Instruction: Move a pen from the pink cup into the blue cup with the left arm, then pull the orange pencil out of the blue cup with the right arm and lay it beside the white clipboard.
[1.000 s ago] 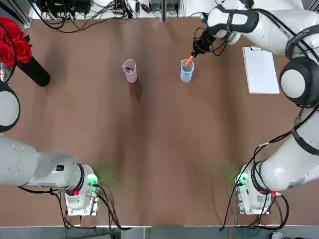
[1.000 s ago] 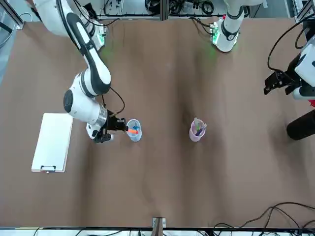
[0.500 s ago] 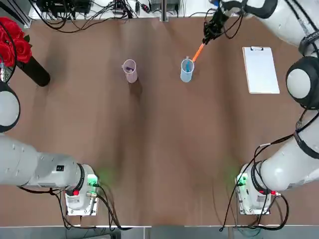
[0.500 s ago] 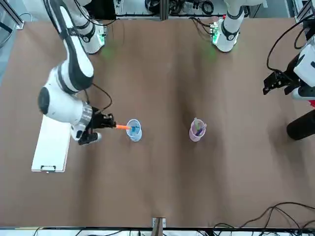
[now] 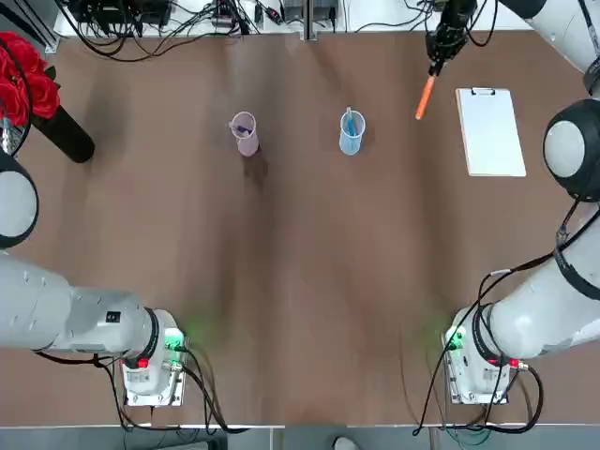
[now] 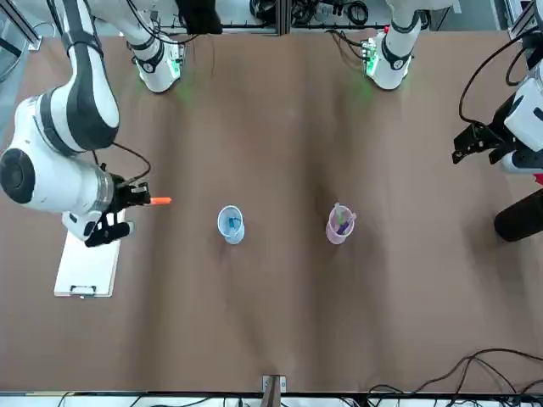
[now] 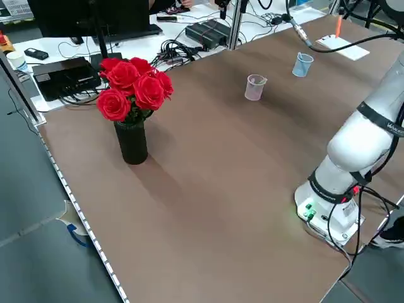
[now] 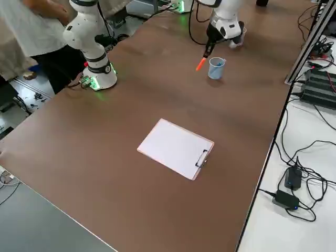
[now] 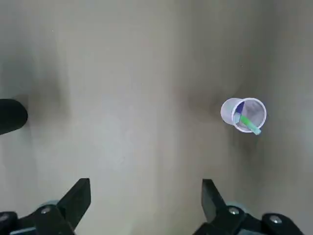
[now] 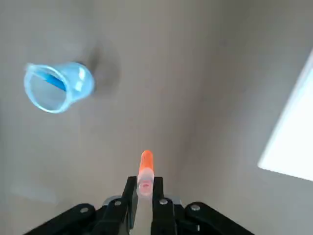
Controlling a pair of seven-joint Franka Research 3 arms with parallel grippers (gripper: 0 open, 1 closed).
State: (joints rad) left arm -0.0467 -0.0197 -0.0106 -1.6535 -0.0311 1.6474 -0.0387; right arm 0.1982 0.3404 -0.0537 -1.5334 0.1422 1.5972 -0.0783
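right hand (image 10: 143, 188) raised, clamping orange pencil (image 5: 425, 96) between blue cup (image 5: 352, 132) and clipboard (image 5: 490, 131) | left hand (image 9: 145, 203) spread wide, parked

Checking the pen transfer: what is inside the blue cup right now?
The blue cup holds one blue pen. The orange pencil is out, clamped in the right gripper. The cup's bottom cannot be seen.
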